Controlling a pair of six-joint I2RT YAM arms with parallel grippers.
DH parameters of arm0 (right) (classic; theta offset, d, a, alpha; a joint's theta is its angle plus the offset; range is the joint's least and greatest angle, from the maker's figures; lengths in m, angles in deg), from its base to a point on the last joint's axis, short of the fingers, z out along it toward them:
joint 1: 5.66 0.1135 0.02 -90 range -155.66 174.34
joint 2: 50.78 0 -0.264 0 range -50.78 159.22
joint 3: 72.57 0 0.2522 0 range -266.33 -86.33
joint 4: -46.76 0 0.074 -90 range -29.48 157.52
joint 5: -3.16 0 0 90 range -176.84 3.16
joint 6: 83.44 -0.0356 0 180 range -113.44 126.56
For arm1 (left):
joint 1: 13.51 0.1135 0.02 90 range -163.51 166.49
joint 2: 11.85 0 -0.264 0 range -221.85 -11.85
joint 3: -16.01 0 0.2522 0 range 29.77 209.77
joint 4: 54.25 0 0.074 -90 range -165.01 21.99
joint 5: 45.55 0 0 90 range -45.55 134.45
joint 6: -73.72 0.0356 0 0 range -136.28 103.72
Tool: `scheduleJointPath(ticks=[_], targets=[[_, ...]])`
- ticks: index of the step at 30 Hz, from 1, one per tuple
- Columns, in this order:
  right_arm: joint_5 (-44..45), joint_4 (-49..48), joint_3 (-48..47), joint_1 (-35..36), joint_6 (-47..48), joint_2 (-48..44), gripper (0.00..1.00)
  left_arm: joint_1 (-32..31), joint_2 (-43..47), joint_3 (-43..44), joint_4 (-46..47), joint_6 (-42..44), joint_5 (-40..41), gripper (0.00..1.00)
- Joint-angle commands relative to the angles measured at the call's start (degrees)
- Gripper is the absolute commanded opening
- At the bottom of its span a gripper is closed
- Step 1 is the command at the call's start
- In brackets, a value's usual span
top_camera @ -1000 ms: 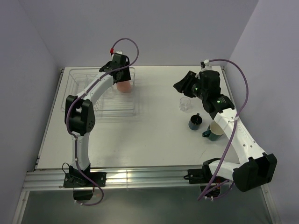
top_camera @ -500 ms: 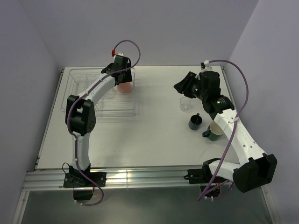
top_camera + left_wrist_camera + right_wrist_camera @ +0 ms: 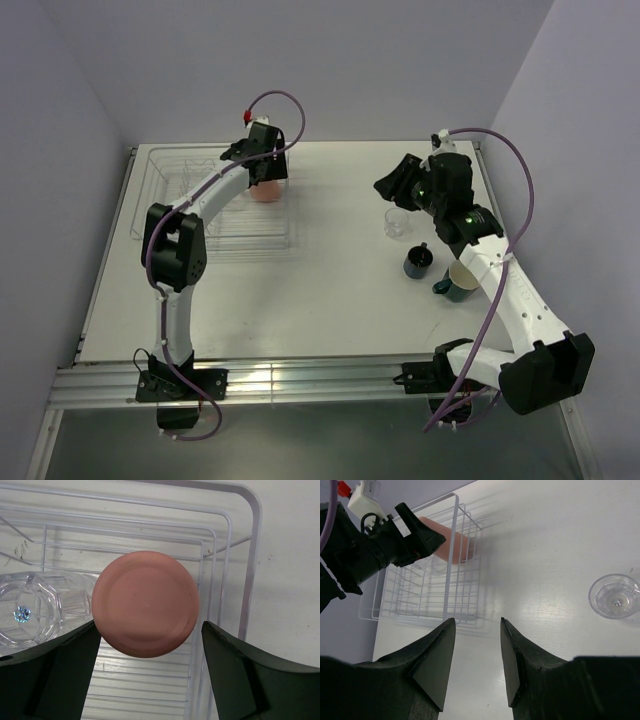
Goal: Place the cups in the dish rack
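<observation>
The salmon-pink tumbler (image 3: 145, 602) stands upside down in the right end of the dish rack (image 3: 252, 555), next to a clear glass tumbler (image 3: 30, 612) also in the rack. My left gripper (image 3: 149, 625) is open just above the pink tumbler, its jaws on either side of the tumbler's base. In the top view the left gripper (image 3: 265, 165) hangs over the pink tumbler (image 3: 265, 188) and the rack (image 3: 215, 238). My right gripper (image 3: 477, 621) is open and empty above the table; in the top view it (image 3: 385, 187) is near the second clear tumbler (image 3: 396, 222). The navy mug (image 3: 418, 262) and the teal mug (image 3: 460, 280) stand on the table.
The second clear tumbler (image 3: 615, 596) stands right of my right gripper's fingers. The rack (image 3: 455, 555) sits at the table's far left. Walls close in on the left, back and right. A metal rail runs along the near edge (image 3: 300, 380).
My left gripper has moved down a little above the pink tumbler, which has stayed in the rack. The right arm has barely moved.
</observation>
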Motion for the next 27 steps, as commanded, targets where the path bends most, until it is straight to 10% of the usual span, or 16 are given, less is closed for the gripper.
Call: scheduleJointPath(ticks=[1,27], targets=[[2.0,0.2,-1.1,0.4,1.5,-2.3,0.49,-0.5,3.6,0.6,1.7,1.1,1.9,0.88],[20.9,15.7,-6.5,0.2,9.1,8.0,0.55,-1.0,26.2,-3.1,-1.9,-2.2,-2.8,0.99]])
